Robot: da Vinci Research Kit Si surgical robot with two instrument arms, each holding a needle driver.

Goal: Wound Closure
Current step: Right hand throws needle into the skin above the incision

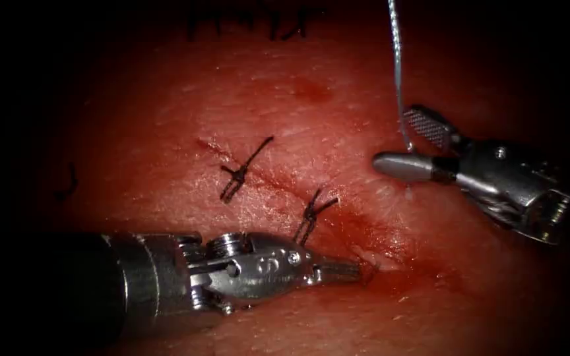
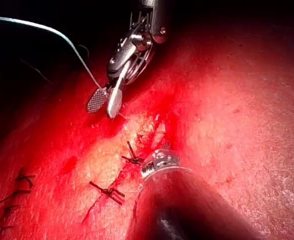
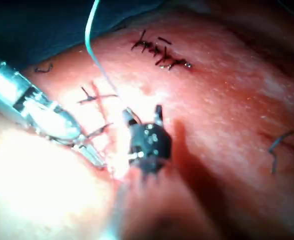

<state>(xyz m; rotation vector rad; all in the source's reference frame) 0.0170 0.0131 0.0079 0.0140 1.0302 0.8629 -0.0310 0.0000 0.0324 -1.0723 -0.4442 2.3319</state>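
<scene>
We see the right tool [image 1: 407, 142] with its jaws spread apart, one ribbed face turned up and the smooth jaw below it. The pale thread [image 1: 397, 72] runs down from the far edge of the scene and passes between these jaws near their mouth; we cannot tell whether it touches either one. This tool hovers to the right of the cut [image 1: 278, 181], above the tissue [image 1: 166, 118].

The left tool [image 1: 354, 270] has its jaws pressed together, tips down at the near right end of the cut, where red fluid [image 1: 397, 277] pools. We cannot tell whether those tips pinch the tissue edge or something small at that spot; we cannot make out the needle there.

Along the cut sit two tied stitches with short dark tails: one [image 1: 242, 173] farther left, one [image 1: 311, 214] nearer and just beside the left tool's wrist. In the left wrist view the thread [image 2: 46, 30] sweeps in to the right tool [image 2: 105, 102], whose jaws stand apart. An older row of dark stitches [image 1: 252, 23] lies along the far edge.
</scene>
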